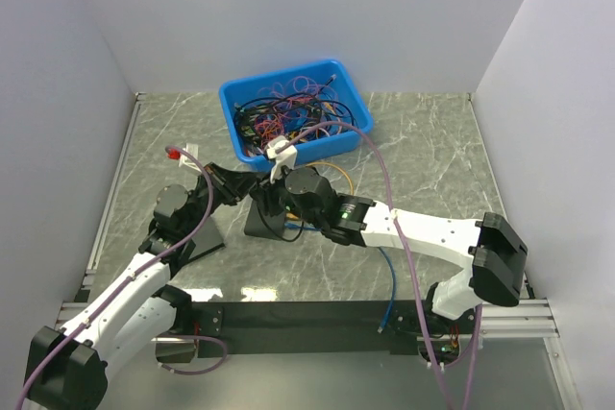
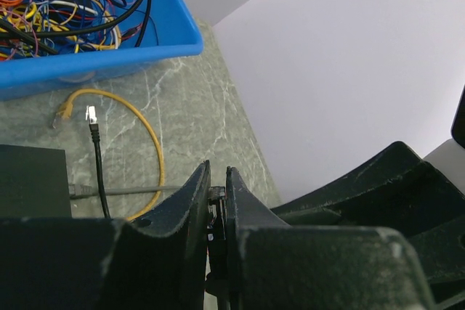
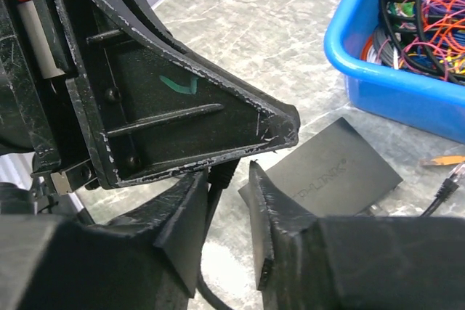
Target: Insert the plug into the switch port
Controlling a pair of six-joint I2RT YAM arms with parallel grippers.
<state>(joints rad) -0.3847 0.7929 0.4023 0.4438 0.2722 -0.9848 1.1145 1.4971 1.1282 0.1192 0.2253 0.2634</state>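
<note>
Left gripper: clamped on plug, pinched between jaws, above table near switch. Right gripper: jaws apart, straddling black cable just below. Plug: small, greyish, mostly hidden. Switch: flat black box, lying on table.

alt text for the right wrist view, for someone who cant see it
A thin black cable hangs from under the left gripper and passes between the parted jaws of the right gripper. Behind lie a black switch on the marble table and a blue bin of tangled wires.
</note>
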